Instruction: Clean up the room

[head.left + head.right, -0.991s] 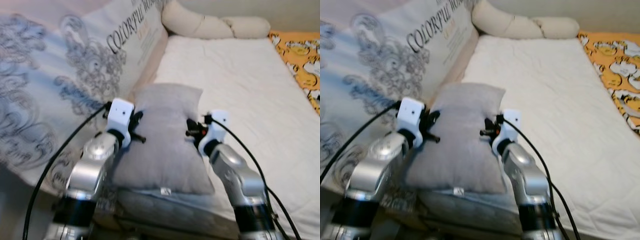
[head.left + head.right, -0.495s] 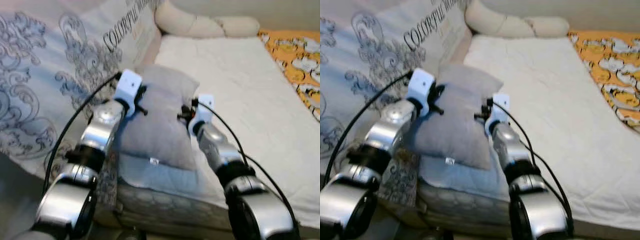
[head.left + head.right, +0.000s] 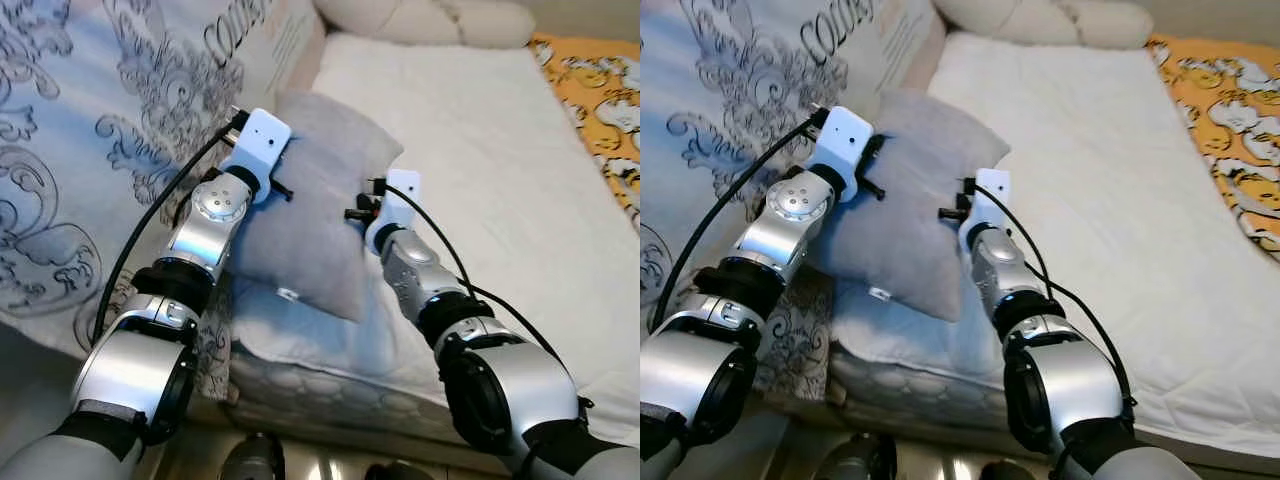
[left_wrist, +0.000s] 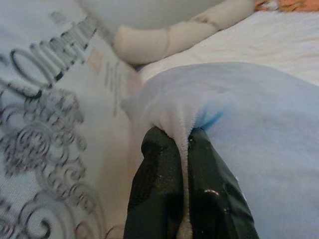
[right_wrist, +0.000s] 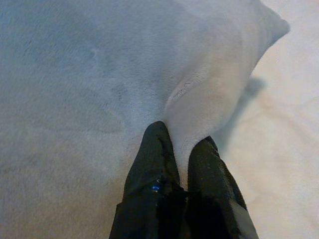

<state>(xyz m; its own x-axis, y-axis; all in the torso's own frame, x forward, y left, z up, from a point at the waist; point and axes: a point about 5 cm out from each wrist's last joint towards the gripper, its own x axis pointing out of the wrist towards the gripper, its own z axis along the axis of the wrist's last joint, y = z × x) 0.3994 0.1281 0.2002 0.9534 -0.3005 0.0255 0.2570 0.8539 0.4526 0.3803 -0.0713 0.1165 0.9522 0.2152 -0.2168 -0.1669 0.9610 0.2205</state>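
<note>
Left eye view: grey pillow [image 3: 305, 215] sits w/ its near end raised over the near left edge of the bed [image 3: 480, 160], held between both arms. Left pincer [image 3: 283, 188] is at the pillow's left side, right pincer [image 3: 356, 205] at its right side. A small white tag hangs at the pillow's near edge. To the left, a big patterned cushion [image 3: 120, 110] w/ grey swirls and printed lettering leans beside the pillow. At the far end of the bed lies a cream bolster [image 3: 430, 20]. On the far right, an orange patterned cloth [image 3: 595, 95] covers the bed's edge.

Right eye view: same scene; the pillow [image 3: 905, 210] hangs tilted, near end above the mattress corner, far end near the cushion [image 3: 740, 90].

Left wrist view: left pincer [image 4: 185, 149] is pressed together on a fold of the pillow [image 4: 249, 129], fabric bunched up between the black fingers [image 4: 157, 169]. Cushion lettering and bolster [image 4: 174, 35] lie beyond.

Right wrist view: right pincer [image 5: 182, 149] pinches a ridge of the pillow [image 5: 89, 74], fingers [image 5: 154, 159] tight on the plush fabric; white bedsheet [image 5: 279, 149] shows beside the pillow's corner.
</note>
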